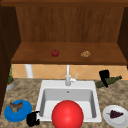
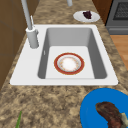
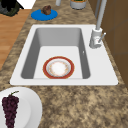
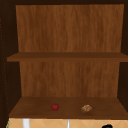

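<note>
Bottle (image 1: 109, 81) half hidden under right hand (image 1: 104, 75), fingers curled round it, held above table right of sink (image 1: 45, 86). Left hand (image 1: 32, 119) by blue plate (image 1: 21, 114), fingers unclear.

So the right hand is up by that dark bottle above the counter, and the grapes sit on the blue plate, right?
Not quite. The grapes sit on the white plate, as the right side view shows; the blue plate carries a brown piece of food. The right hand is indeed by the dark bottle.
</note>
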Controlling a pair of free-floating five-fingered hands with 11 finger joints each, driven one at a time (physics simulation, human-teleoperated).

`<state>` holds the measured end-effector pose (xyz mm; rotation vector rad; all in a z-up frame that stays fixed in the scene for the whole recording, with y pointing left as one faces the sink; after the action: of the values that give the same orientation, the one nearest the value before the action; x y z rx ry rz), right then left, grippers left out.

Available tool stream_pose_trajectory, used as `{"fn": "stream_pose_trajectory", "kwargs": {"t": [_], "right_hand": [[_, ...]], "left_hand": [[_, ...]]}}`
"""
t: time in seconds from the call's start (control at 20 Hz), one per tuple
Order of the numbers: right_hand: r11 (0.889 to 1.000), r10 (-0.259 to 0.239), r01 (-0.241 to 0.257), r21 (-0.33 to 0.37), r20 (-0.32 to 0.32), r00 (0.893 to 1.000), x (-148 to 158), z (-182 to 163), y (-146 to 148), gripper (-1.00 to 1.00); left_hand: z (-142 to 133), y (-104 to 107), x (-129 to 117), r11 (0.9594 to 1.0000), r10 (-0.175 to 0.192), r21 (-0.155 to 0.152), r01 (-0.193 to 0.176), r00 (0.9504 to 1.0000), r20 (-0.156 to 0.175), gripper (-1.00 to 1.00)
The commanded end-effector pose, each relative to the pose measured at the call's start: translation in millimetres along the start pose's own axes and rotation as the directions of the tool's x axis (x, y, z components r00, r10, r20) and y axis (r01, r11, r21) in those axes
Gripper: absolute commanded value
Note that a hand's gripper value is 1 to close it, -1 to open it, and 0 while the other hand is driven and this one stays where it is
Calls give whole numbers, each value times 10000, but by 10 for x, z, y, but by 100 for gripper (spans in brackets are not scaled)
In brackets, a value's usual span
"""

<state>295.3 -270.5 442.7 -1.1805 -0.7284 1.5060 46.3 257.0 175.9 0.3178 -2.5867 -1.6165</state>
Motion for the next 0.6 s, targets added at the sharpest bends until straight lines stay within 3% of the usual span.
{"fn": "stream_pose_trajectory", "kwargs": {"t": [0.0,0.2,0.4,0.5,0.55], "right_hand": [[9936,1120,-1127,-106,-537,9923,-119,-16,34,100],[9863,1623,-1640,-158,-790,9836,-199,-33,67,100],[9766,2134,-2151,-82,-936,9725,-3,-174,300,100],[9555,2934,-2949,79,-1301,9471,-98,-148,284,100],[9505,3081,-3105,72,-1504,9394,-196,-143,263,100]], "left_hand": [[0,0,0,10000,0,0,0,10000,0,0],[0,0,0,10000,0,0,0,10000,0,0],[0,0,0,10000,0,0,0,10000,0,0],[0,0,0,10000,0,0,0,10000,0,0],[0,0,0,10000,0,0,0,10000,0,0]]}}
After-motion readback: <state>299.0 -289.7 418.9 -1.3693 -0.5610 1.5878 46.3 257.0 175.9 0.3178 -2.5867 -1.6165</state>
